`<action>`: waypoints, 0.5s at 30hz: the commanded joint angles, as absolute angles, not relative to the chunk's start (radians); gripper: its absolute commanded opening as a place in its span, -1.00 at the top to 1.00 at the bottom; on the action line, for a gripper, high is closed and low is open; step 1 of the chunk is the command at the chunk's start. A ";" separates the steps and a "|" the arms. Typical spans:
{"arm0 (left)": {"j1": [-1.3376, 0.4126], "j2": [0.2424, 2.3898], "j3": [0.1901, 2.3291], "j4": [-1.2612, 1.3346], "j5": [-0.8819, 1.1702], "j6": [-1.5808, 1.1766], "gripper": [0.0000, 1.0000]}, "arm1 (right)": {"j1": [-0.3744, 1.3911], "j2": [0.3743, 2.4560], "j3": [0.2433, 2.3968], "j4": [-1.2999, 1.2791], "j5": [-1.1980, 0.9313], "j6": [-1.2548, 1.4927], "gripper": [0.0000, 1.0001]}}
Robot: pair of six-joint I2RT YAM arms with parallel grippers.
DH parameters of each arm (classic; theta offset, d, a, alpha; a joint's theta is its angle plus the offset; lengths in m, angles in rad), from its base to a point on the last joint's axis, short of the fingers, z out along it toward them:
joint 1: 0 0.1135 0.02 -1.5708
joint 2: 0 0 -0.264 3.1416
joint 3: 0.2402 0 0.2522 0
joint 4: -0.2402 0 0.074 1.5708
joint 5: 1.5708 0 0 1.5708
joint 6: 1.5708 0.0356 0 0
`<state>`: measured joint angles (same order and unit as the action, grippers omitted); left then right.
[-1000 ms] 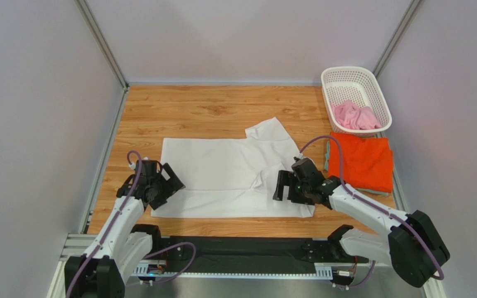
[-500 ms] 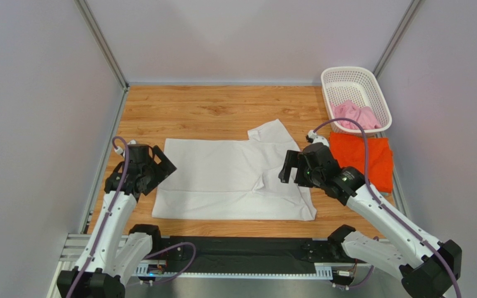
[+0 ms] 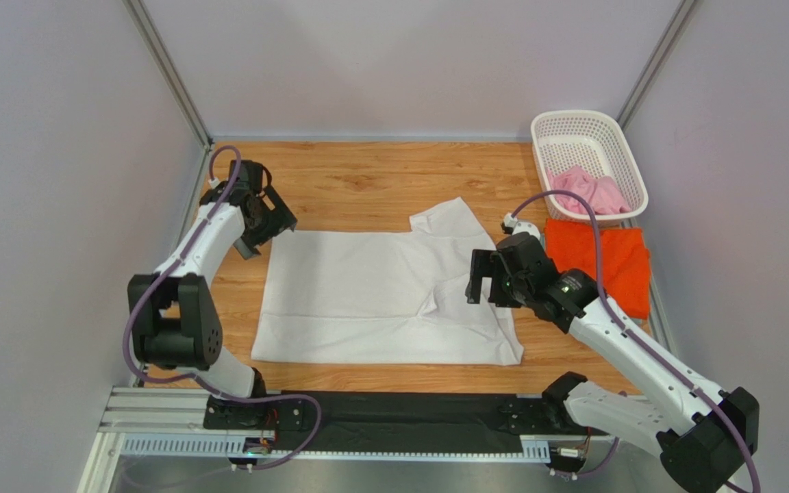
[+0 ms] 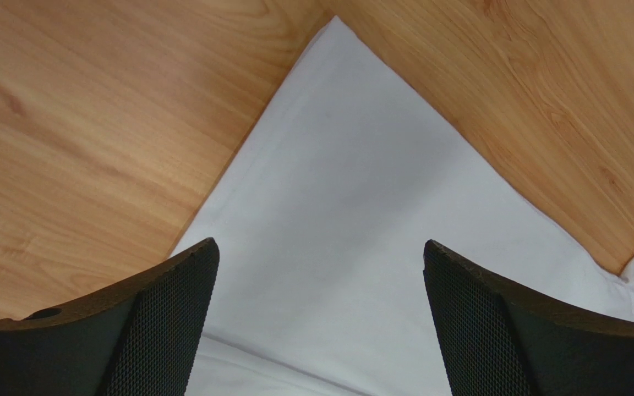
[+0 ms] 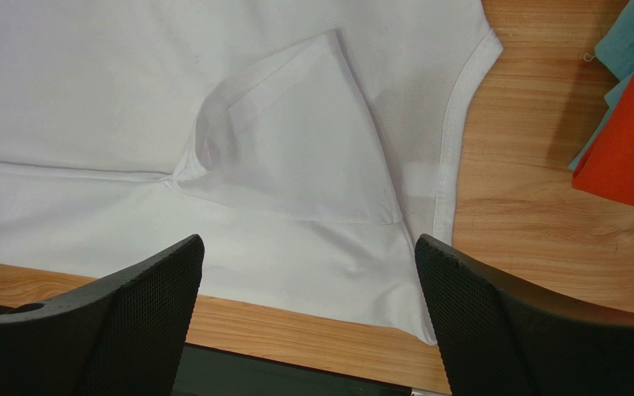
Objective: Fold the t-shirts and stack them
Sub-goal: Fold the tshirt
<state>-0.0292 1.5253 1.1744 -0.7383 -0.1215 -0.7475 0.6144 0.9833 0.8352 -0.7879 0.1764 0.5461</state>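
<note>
My feeds are bright, lit evenly and softly from overhead. The white t-shirt (image 3: pixel 368 298) comes close to washing out, its creases only faint grey. Shadows beside it on the wooden table (image 3: pixel 368 185) are short and diffuse. Both wrist views hold its hems sharp.

white t-shirt (image 3: pixel 368 293): spread flat mid-surface (image 3: pixel 347 185), partly folded; one sleeve folded onto the body at right, other sleeve sticking out at the far-right corner
orange t-shirt (image 3: pixel 599 262): folded flat, right of the white one, not touching it
pink t-shirt (image 3: pixel 589 190): crumpled heap inside the basket (image 3: pixel 574 116), unfolded
</note>
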 commanded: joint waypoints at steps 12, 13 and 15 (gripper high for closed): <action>0.034 1.991 1.587 -0.755 -0.127 -0.543 -0.76 | 0.615 0.965 0.807 -0.810 0.198 0.509 -1.00; 0.035 2.011 1.595 -0.756 -0.097 -0.525 -0.72 | 0.617 0.966 0.805 -0.810 0.204 0.506 -1.00; 0.034 2.031 1.597 -0.759 -0.087 -0.525 -0.63 | 0.617 0.966 0.801 -0.813 0.210 0.506 -1.00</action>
<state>0.0284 2.0129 1.5585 -0.7406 -0.1226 -0.5732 0.6144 0.9817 0.8082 -0.8124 0.1829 0.5243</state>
